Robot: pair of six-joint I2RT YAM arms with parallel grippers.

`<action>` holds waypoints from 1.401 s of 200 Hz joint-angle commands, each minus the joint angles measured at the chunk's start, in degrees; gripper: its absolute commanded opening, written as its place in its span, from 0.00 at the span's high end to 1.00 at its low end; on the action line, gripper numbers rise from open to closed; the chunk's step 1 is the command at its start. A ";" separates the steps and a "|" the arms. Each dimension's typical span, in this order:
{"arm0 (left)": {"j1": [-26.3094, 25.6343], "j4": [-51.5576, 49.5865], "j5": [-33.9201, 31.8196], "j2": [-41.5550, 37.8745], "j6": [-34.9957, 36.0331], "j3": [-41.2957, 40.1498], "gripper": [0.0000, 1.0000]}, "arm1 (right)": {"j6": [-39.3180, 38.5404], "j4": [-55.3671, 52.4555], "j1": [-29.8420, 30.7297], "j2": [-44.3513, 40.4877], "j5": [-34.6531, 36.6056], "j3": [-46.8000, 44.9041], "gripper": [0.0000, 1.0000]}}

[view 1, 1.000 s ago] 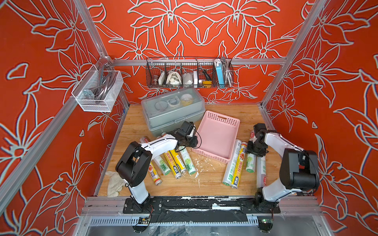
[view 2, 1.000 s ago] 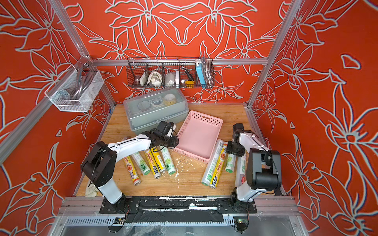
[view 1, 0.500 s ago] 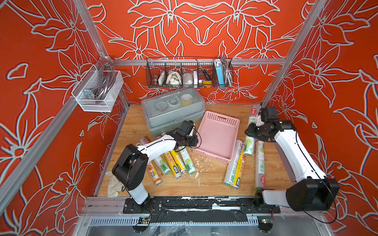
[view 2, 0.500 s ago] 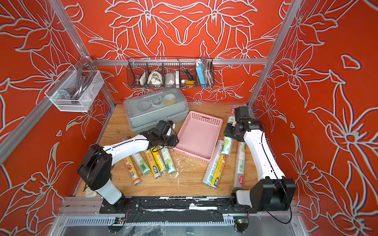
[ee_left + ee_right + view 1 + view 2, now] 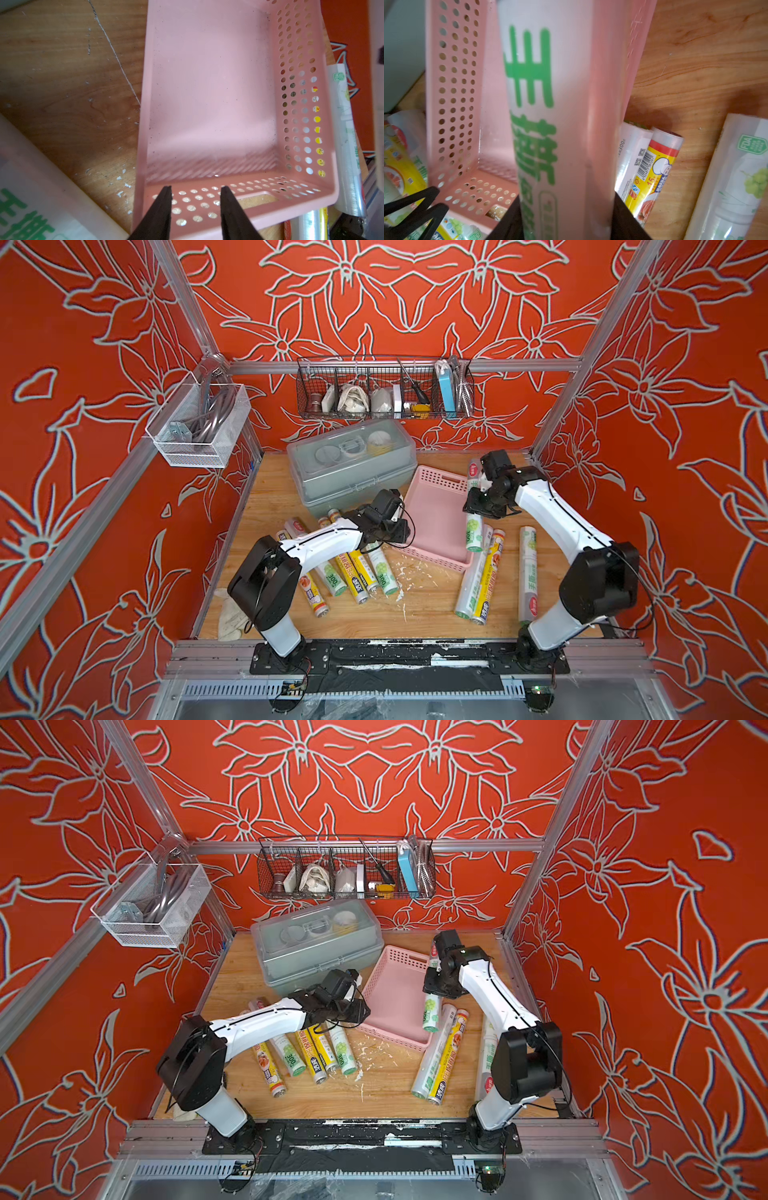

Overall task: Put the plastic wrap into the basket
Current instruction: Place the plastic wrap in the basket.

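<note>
my right fingers [image 5: 629,218] hold white-green plastic wrap roll [image 5: 550,104] | my left fingers [image 5: 158,212] narrow, empty | I should lower roll level into pink basket [image 5: 452,83] below

Plastic wrap rolls [image 5: 528,572]: nine visible. Pink basket [image 5: 436,506]: one. Lidded grey box [image 5: 353,472]: one. Wall baskets [image 5: 384,389]: two.

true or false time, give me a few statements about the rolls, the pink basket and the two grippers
The right gripper grips a white-green plastic wrap roll. True.
The pink perforated plastic basket holds two rolls. False: its floor is bare.
The left gripper grips another roll. False: its jaws are apart and empty, at the basket's wall.
A translucent grey lidded plastic box stands on the wooden table. True.
</note>
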 commanded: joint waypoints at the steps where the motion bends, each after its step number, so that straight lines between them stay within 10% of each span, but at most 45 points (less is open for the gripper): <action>1: -0.38 -1.18 -3.01 -1.97 0.36 -0.63 0.54 | 0.53 3.71 0.91 1.57 0.65 1.89 0.73; 96: 2.08 -3.28 -10.31 -2.09 2.98 2.88 0.40 | 9.69 4.61 1.64 13.26 4.16 7.54 0.75; 280: 2.96 0.82 -4.74 8.59 4.20 5.87 0.48 | 12.06 7.71 1.72 16.91 4.52 -0.26 0.76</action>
